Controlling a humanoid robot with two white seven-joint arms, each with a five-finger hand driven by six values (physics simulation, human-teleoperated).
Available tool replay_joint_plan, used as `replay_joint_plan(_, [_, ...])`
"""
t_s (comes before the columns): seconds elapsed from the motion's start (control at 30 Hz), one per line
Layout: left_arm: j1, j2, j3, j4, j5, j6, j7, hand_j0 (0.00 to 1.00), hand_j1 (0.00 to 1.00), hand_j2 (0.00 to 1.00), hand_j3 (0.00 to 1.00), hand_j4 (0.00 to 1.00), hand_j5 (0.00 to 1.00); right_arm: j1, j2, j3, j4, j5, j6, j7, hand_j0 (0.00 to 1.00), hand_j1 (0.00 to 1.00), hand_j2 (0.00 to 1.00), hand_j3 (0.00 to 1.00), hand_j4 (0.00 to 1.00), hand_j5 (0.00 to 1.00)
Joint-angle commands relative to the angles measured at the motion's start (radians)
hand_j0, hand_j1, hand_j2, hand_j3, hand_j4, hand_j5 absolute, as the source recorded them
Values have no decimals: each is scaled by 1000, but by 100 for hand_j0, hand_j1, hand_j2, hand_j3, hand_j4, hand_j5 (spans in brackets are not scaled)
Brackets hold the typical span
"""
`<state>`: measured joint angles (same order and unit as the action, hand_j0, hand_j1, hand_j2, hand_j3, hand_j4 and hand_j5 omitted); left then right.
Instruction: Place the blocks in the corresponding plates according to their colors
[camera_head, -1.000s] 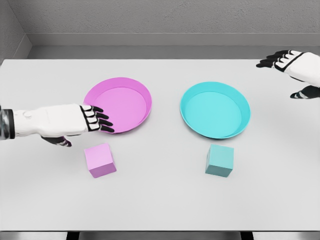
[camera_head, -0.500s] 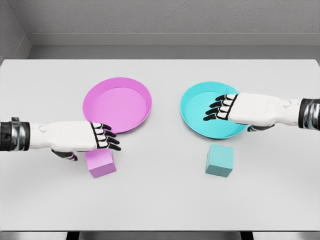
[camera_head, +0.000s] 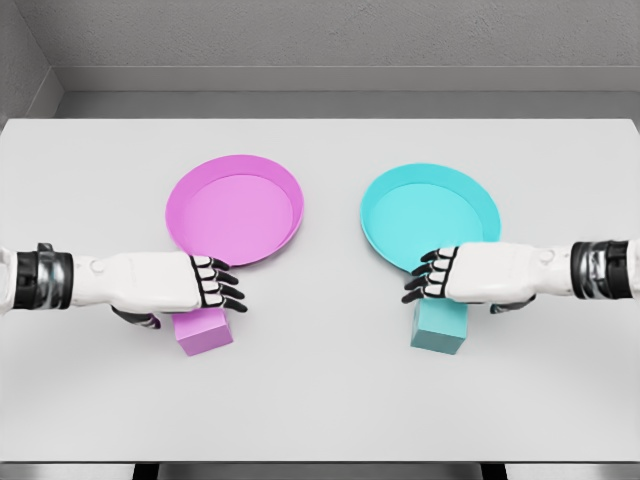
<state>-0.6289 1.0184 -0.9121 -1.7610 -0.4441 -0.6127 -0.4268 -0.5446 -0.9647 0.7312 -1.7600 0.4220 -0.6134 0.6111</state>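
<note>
Smooth pale grey table (camera_head: 320, 400) carries two round, shallow, glossy plates: pink plate (camera_head: 235, 208) and cyan plate (camera_head: 431, 219). Nearer lie matte cubes, pink block (camera_head: 204, 331) and cyan block (camera_head: 440, 326). Left hand (camera_head: 190, 284) and right hand (camera_head: 455, 277), fingers extended and empty, have dropped over their blocks since earlier.

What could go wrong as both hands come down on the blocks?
1. The left hand covers the pink block's far edge with fingers extended; a shallow grasp may push it away rather than lift it.
2. The right hand sits between the teal block and the teal plate; its fingers could nudge the plate's near rim.
</note>
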Motion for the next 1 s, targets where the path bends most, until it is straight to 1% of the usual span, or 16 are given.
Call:
replay_joint_plan(0.0, [0,-1,-2,0,-4,2,0,100,100,100,100,100,100,0,-2,13,-1,-5,3,0,100,100,100,100,100,100])
replay_joint_plan(0.07, [0,-1,-5,0,-5,2,0,100,100,100,100,100,100,-2,-2,31,-1,-5,3,0,100,100,100,100,100,100])
replay_joint_plan(0.13, [0,-1,-10,2,-22,2,0,100,100,100,100,100,100,-2,1,33,-1,-5,3,0,100,100,100,100,100,100])
replay_joint_plan(0.23, [2,-3,-10,2,-27,2,0,100,100,100,100,100,100,-2,3,34,-3,-6,3,0,100,100,100,100,100,100])
replay_joint_plan(0.37, [5,-3,-11,2,-27,2,0,99,99,99,99,99,99,-23,3,33,-3,-6,3,0,100,100,100,100,100,100])
replay_joint_plan(0.43, [5,-11,-14,0,-36,2,0,92,92,92,92,92,92,-23,7,33,-3,-6,3,0,100,100,100,100,100,100])
replay_joint_plan(0.5, [5,-17,-16,0,-41,2,0,81,81,81,81,81,81,-23,11,43,-3,-6,3,0,100,100,100,100,100,100])
replay_joint_plan(0.53, [5,-17,-16,0,-41,2,0,75,75,75,75,75,75,-21,12,63,-4,-6,3,0,100,100,100,100,100,100])
replay_joint_plan(0.6, [5,-17,-16,0,-41,2,0,66,66,66,66,66,66,-23,20,77,-3,-6,3,0,100,100,100,100,100,100])
replay_joint_plan(0.77, [5,-17,-16,0,-42,2,0,51,51,51,51,51,51,-21,24,86,-4,-6,3,0,100,100,100,100,100,100])
replay_joint_plan(0.87, [5,-17,-16,0,-41,2,0,44,44,44,44,44,44,-21,29,93,-4,-6,3,0,100,100,100,100,100,100])
replay_joint_plan(0.93, [-2,-15,-14,0,-41,2,0,43,43,43,43,43,43,-21,29,94,-3,-6,3,0,96,96,96,96,96,96])
replay_joint_plan(0.97, [-5,-15,-14,0,-41,2,0,40,40,40,40,40,40,-21,30,94,-4,-6,3,0,95,95,95,95,95,95])
